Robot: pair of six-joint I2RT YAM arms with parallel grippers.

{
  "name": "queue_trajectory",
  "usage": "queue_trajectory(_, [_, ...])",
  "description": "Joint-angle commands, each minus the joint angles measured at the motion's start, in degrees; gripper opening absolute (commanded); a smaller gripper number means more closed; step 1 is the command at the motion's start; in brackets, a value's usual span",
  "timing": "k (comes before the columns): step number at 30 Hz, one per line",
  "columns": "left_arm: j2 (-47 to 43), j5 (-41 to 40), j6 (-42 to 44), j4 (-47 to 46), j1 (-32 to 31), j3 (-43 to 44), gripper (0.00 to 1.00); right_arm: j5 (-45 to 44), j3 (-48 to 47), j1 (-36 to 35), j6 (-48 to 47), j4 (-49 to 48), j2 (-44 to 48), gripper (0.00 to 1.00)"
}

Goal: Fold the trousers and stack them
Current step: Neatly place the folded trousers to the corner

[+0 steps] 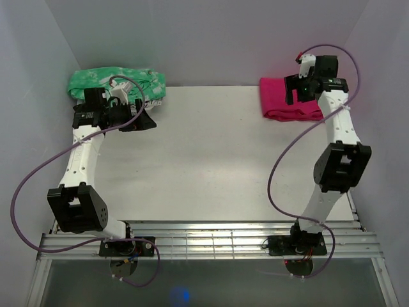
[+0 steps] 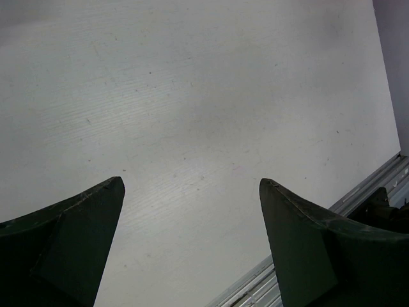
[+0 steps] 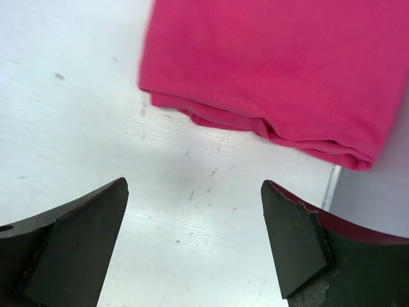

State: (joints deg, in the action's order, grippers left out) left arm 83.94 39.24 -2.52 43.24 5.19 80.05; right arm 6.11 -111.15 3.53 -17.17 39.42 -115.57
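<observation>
Top external view: one folded bundle of bright magenta-pink soft fabric trousers [image 1: 291, 99] lies in the far right corner of the pale tabletop [image 1: 211, 166], apparently parked there as the stack, by the right gripper [image 1: 294, 93]; one crumpled green-and-white mottled garment [image 1: 115, 81] sits far left beside the left gripper [image 1: 146, 120]. Left wrist view: the left gripper [image 2: 192, 185] stands spread over bare tabletop, holding nothing. Right wrist view: the right gripper [image 3: 195, 185], likewise spread and empty, hovers just short of the trousers' [image 3: 275, 70] folded edge.
</observation>
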Motion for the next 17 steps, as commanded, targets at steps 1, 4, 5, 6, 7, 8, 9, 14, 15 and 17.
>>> queue_trajectory(1, [-0.62,1.01,4.26,0.79,0.35,0.99,0.98,5.32,4.69,-0.02,1.59,2.68,14.56,0.9])
queue_trajectory(4, [-2.11,0.22,5.59,-0.96,0.43,-2.43,0.98,9.95,16.2,0.07,0.32,2.85,23.44,0.9])
queue_trajectory(5, [-3.59,-0.3,6.04,-1.4,0.43,-4.88,0.98,13.46,22.24,0.07,-0.14,3.29,25.55,0.9])
queue_trajectory(6, [-4.48,-0.57,6.3,-2.54,0.43,-6.21,0.98,14.97,25.17,0.07,-0.23,3.56,27.83,0.9])
queue_trajectory(7, [-5.53,-0.92,6.39,-3.07,0.43,-7.7,0.98,16.99,27.81,0.07,-0.49,3.99,31.86,0.9])
queue_trajectory(8, [-6.59,-1.1,7.0,-3.43,0.43,-9.11,0.98,19.62,30.44,0.07,-1.37,4.52,33.72,0.9])
queue_trajectory(9, [-8.42,-1.27,7.44,-3.69,0.43,-11.82,0.98,20.34,35.69,0.07,-1.72,4.79,37.83,0.9])
queue_trajectory(14, [-13.09,-2.94,8.59,-4.22,0.43,-17.73,0.98,17.99,48.21,0.07,-4.1,2.86,48.14,0.9])
queue_trajectory(15, [-13.71,-2.86,8.59,-4.39,0.43,-18.35,0.98,17.45,49.53,0.07,-4.27,2.6,50.33,0.9])
queue_trajectory(17, [-15.29,-1.9,8.85,-4.31,0.43,-19.32,0.98,16.75,52.08,0.07,-4.28,2.07,51.84,0.9])
